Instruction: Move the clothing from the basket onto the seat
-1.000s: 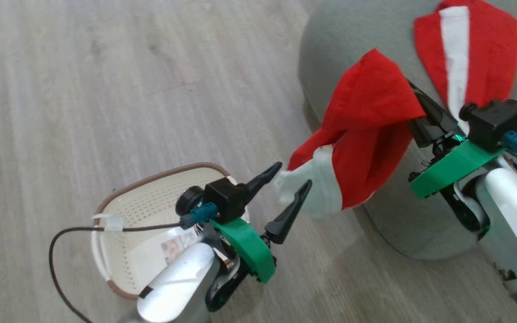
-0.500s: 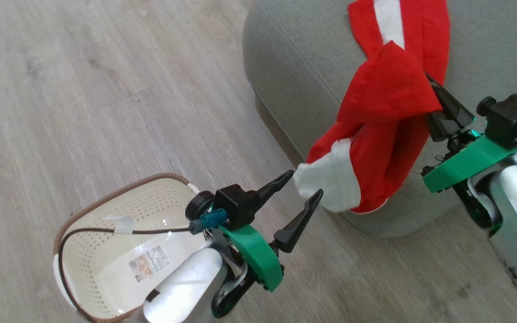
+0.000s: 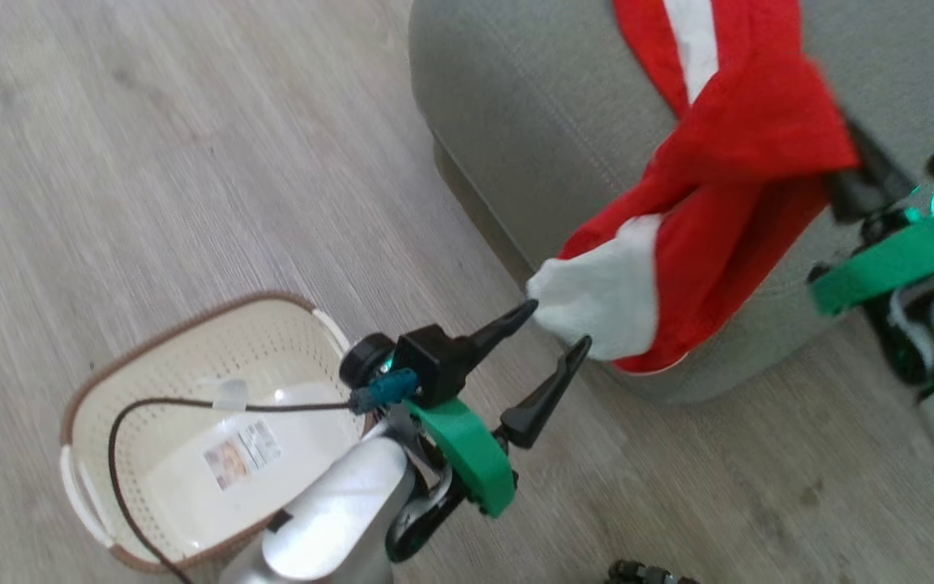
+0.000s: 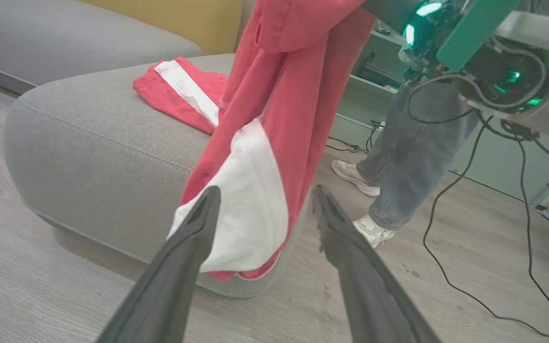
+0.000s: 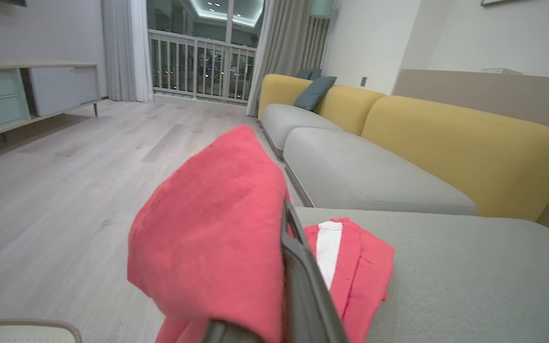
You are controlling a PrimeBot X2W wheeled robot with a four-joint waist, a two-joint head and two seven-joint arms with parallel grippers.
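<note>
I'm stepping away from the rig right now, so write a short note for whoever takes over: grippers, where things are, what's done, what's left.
Right gripper: shut on the held garment, which hangs before the seat front edge.
Left gripper: open, fingertips at that garment's white cuff, not gripping.
Basket: on the floor, nothing seen in it.
Done: second garment lies on the seat.
Left: lay the held garment on the seat and release.
A person stands close by.
</note>
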